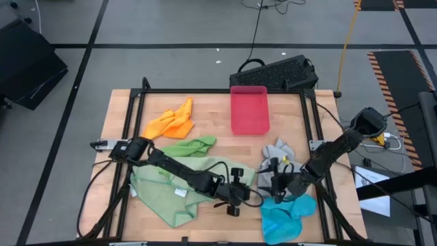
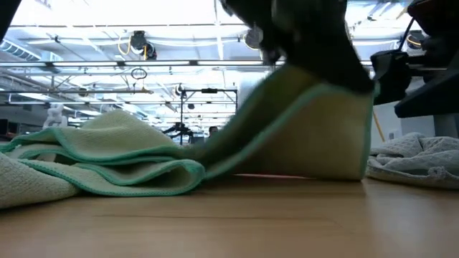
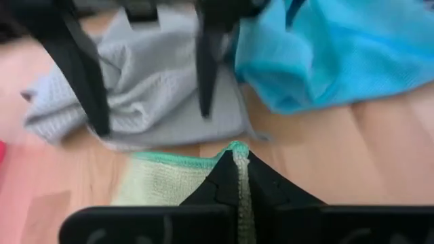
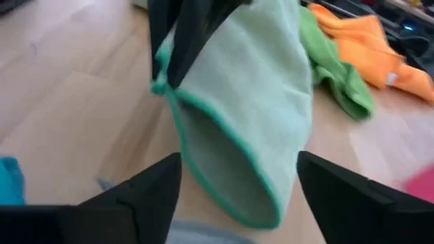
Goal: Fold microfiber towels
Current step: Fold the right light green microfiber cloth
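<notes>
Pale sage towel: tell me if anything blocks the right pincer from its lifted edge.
Nothing visible does. The left pincer is shut on the pale sage towel corner, and the open right pincer faces the raised edge directly, with no object between.

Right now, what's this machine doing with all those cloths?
It is folding towels. The left gripper is shut on an edge of the pale sage green microfiber towel, lifting that part off the wooden table. The right gripper is open, facing that raised edge. The orange, bright green, grey and blue towels lie crumpled.
</notes>
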